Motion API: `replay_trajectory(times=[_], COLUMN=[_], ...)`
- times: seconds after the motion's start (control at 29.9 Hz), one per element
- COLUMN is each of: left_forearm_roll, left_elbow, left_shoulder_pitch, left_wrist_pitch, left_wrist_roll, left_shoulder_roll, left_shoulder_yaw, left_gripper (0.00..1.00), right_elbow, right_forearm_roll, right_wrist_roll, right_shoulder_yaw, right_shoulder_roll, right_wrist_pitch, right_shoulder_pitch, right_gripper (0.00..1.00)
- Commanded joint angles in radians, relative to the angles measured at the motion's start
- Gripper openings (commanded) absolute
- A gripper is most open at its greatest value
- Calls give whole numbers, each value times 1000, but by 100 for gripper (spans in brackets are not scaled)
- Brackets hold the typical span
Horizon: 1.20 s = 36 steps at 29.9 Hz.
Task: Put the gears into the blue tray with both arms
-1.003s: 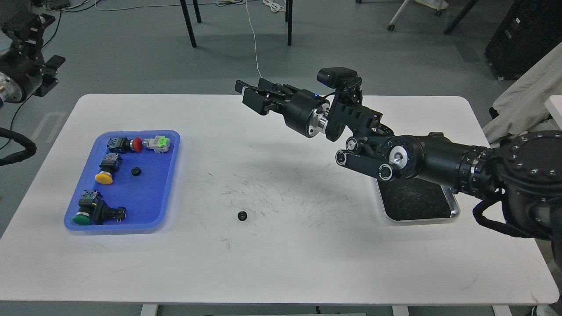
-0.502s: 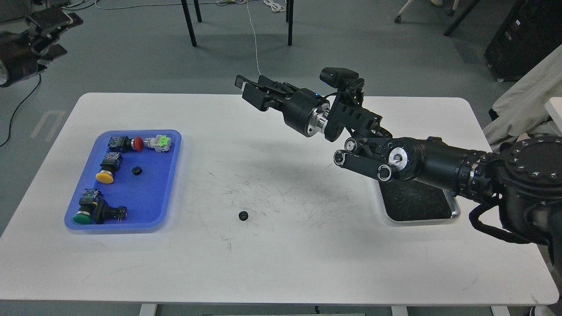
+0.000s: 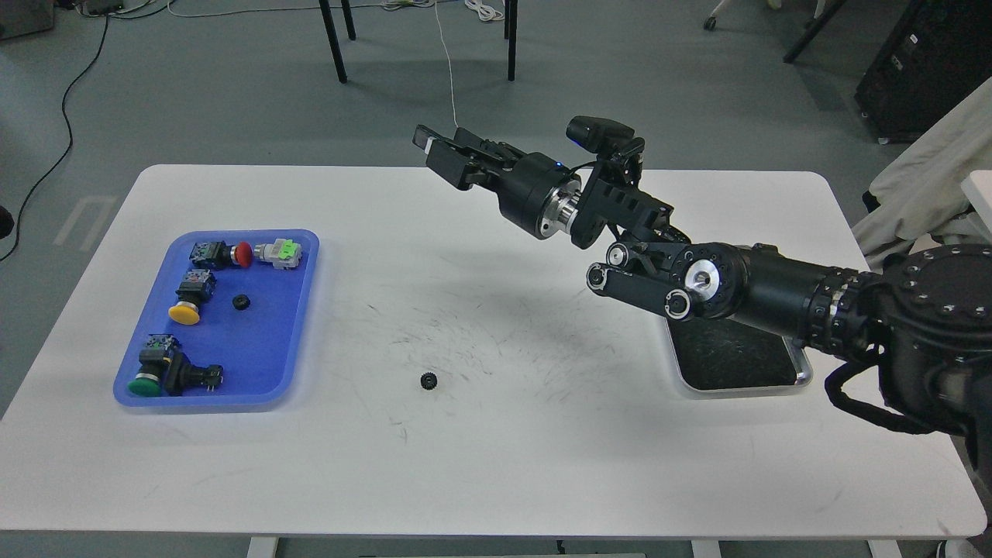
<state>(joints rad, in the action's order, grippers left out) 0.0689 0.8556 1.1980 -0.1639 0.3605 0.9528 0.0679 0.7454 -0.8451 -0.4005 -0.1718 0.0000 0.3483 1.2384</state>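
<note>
One gear [image 3: 240, 302] lay in the blue tray [image 3: 267, 372]; a second gear [image 3: 427, 380] sat on the table [image 3: 496, 465], well clear of it. The right gripper [image 3: 442, 155] hung high over the far edge, holding nothing, its opening not discernible; the left was out of view. Judged: the right arm is holding still, not descending onto the loose gear.

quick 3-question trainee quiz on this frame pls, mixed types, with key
1. True or false: both gears already lie in the blue tray.
2. Which arm shows in the head view? A) left B) right C) both
3. Fill in: the right tool hangs above the table's far edge and holds ____.

Key:
1. False. One gear lies in the tray among the switches; the other gear sits on the white table, apart from the tray.
2. B. Only the right arm is in view, coming in from the right.
3. Nothing; its fingers stand parted with no gear between them.
</note>
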Motion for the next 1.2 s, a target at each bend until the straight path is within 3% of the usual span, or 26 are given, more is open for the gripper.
replay_trajectory(times=[0.0, 0.13, 0.37, 0.53, 0.67, 0.77, 0.84, 0.97, 1.17], left_forearm_roll=[-47, -54, 142, 342, 466, 551, 580, 581, 595], left_elbow=[-4, 32, 83, 198, 197, 197, 191, 65, 43], left_shoulder_pitch=[-49, -107, -69, 64, 158, 208, 253, 253, 255], left_wrist_pitch=[-37, -117, -51, 18, 53, 78, 145, 178, 170], left_wrist_roll=[11, 14, 17, 8, 11, 47, 128, 128, 128], left_shoulder_roll=[-23, -65, -77, 18, -5, -5, 0, -12, -23], left_shoulder_yaw=[-39, -85, 84, 237, 401, 469, 469, 472, 469], left_gripper=[96, 96, 97, 97, 97, 97, 97, 98, 98], right_elbow=[-3, -6, -4, -3, -6, -6, -6, -4, 5], right_forearm_roll=[0, 0, 0, 0, 0, 0, -2, -2, 12], right_wrist_roll=[2, 2, 0, 0, -1, -1, -1, -1, 2], right_shoulder_yaw=[1, 1, 1, 5, 17, 29, 29, 29, 95], right_shoulder_roll=[0, 0, 0, 0, 0, 0, 0, 0, -38], right_wrist_pitch=[0, 0, 6, 9, 9, 8, 9, 17, 11], right_shoulder_pitch=[-4, -8, -19, -22, -34, -37, -48, -54, -56], right_gripper=[69, 69, 69, 69, 69, 69, 69, 69, 70])
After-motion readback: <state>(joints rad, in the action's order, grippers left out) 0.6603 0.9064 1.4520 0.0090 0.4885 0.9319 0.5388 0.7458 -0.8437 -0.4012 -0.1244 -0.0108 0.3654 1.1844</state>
